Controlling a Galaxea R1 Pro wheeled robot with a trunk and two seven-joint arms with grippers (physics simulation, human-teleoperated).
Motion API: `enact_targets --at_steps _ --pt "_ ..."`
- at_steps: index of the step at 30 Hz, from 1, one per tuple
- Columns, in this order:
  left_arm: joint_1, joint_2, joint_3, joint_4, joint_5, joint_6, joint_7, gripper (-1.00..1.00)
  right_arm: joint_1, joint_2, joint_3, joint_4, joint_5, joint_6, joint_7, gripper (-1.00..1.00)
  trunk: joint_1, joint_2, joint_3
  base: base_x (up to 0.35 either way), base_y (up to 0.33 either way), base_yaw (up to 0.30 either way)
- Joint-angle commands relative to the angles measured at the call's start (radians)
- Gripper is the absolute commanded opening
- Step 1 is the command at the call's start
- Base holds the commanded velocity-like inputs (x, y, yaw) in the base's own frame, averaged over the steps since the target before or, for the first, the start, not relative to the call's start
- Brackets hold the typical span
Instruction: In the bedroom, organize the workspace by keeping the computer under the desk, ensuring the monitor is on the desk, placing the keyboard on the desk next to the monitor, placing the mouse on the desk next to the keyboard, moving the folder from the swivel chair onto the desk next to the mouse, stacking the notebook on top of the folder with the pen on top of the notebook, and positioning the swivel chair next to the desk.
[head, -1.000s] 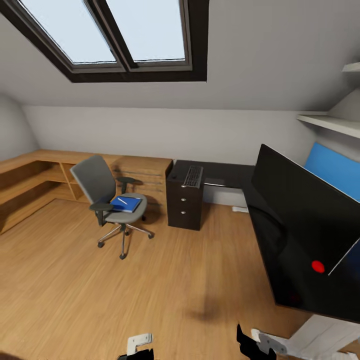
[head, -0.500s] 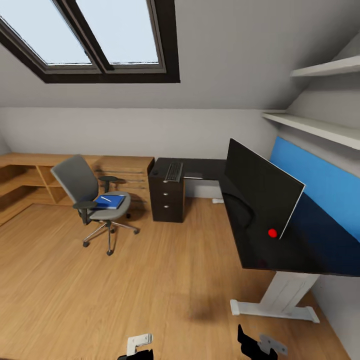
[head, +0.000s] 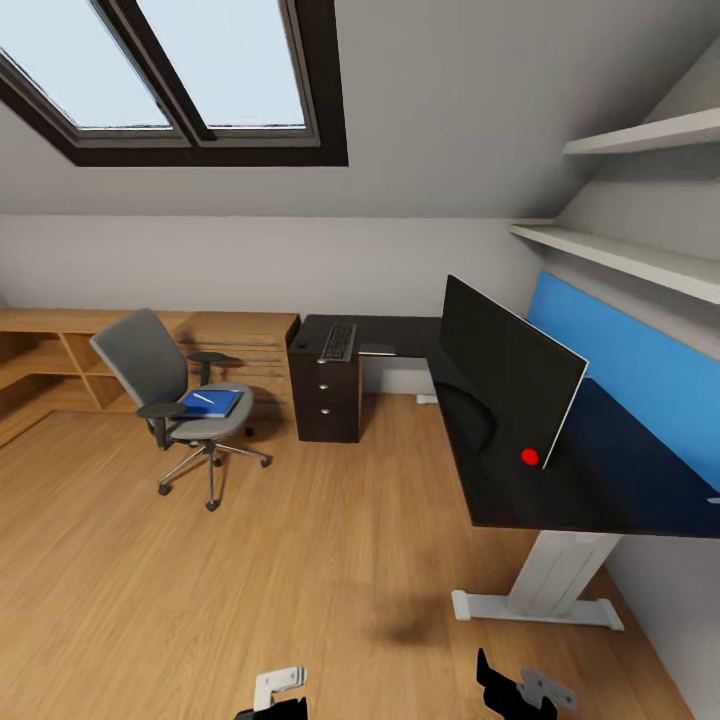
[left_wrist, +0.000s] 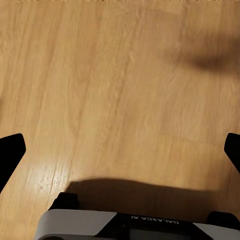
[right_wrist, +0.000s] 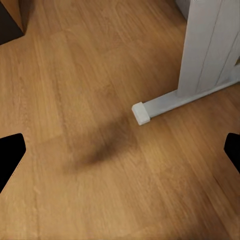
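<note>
Flat bright blue folder (head: 212, 403) lying on grey swivel chair (head: 165, 385) seat, far left; left hand (left_wrist: 120, 150) nearer, both hands spread, empty.

Head view. Desk (head: 520, 500): L-shaped, glossy black top, white leg, blue back panel; occupies right half of frame, far wing running to centre.

Monitor (head: 505, 375): wide black screen, upright on desk, right of centre; red dot at lower corner.

Keyboard (head: 338, 342): slim, dark keys, flat on far end of desk, centre of frame, well apart from monitor.

Swivel chair (head: 165, 385): grey, black armrests, chrome star base, on oak floor, left of centre, apart from desk.

Folder (head: 212, 403): bright blue, flat on chair seat. Pen (head: 203, 398): slim, white, lying on folder.
</note>
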Motion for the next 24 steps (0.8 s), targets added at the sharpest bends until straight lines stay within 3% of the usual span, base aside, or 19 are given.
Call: enact_targets --at_steps 1,7,8,10,11,12,17,20,22,24 --pt "-0.001 0.001 -0.009 0.0 0.007 -0.006 0.003 1.0 -0.001 0.005 -0.002 0.002 -0.01 -0.005 0.009 1.0 0.001 -0.002 -0.002 0.0 0.0 0.0" --pt "-0.001 0.002 -0.009 0.01 0.006 -0.005 -0.001 1.0 -0.001 0.005 -0.003 0.002 -0.012 -0.008 0.007 1.0 0.001 -0.002 -0.002 0.0 0.0 0.0" --pt "-0.001 0.002 -0.008 0.013 0.006 -0.007 -0.001 1.0 -0.001 -0.072 -0.014 -0.002 -0.031 -0.01 0.003 1.0 0.001 -0.002 -0.002 0.0 0.0 0.0" --pt "-0.001 0.004 -0.008 0.013 0.006 -0.007 -0.001 1.0 -0.001 -0.104 -0.029 -0.004 -0.059 -0.006 -0.003 1.0 0.001 -0.002 -0.002 0.0 0.0 0.0" --pt "-0.001 0.017 -0.007 0.013 0.005 -0.008 0.0 1.0 -0.001 -0.164 -0.052 -0.011 -0.133 0.001 -0.008 1.0 0.001 -0.002 -0.002 0.0 0.0 0.0" --pt "-0.001 0.02 -0.007 0.013 0.005 -0.008 -0.001 1.0 -0.001 -0.199 -0.059 -0.025 -0.17 0.013 -0.01 1.0 0.001 -0.002 -0.002 0.0 0.0 0.0" --pt "-0.001 0.024 -0.008 0.013 0.004 -0.009 -0.001 1.0 -0.001 -0.273 -0.064 -0.103 -0.208 0.101 -0.021 1.0 0.001 -0.002 -0.002 0.0 0.0 0.0" --pt "-0.001 0.024 -0.008 0.013 0.003 -0.009 -0.001 1.0 -0.001 -0.339 -0.065 -0.208 -0.217 0.243 -0.055 1.0 0.001 -0.002 -0.002 0.0 0.0 0.0" --pt "-0.001 0.024 -0.008 0.013 0.003 -0.009 -0.001 1.0 -0.001 -0.372 -0.065 -0.278 -0.219 0.336 -0.085 1.0 0.001 -0.002 -0.002 0.0 0.0 0.0" --pt "-0.001 0.024 -0.009 0.013 0.003 -0.009 -0.001 1.0 -0.001 -0.389 -0.066 -0.326 -0.219 0.392 -0.108 1.0 0.001 -0.002 -0.002 0.0 0.0 0.0"
